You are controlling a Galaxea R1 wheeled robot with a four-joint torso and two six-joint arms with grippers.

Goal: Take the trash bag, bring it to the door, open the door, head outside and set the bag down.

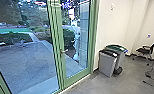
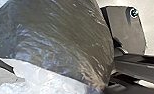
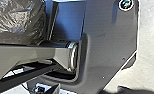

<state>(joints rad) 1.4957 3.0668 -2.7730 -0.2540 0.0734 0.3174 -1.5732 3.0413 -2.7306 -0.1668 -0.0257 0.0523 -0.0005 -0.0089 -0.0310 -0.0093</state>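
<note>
The glossy, dark, see-through plastic trash bag [image 2: 60,37] is close by the robot's own body, on the room side of the tall green-framed glass door [image 1: 75,80], with crumpled whitish plastic [image 2: 38,76] against it; whether the left tool or the right tool is spread, pressed together or pinching anything, I cannot tell. Right of that door stand a slim grey bin with a black top [image 1: 107,63] and a grey bin with a green top [image 1: 121,58], then a black office chair [image 1: 145,50] well apart from it, and beyond its glass lies pale paving [image 1: 25,62].
</note>
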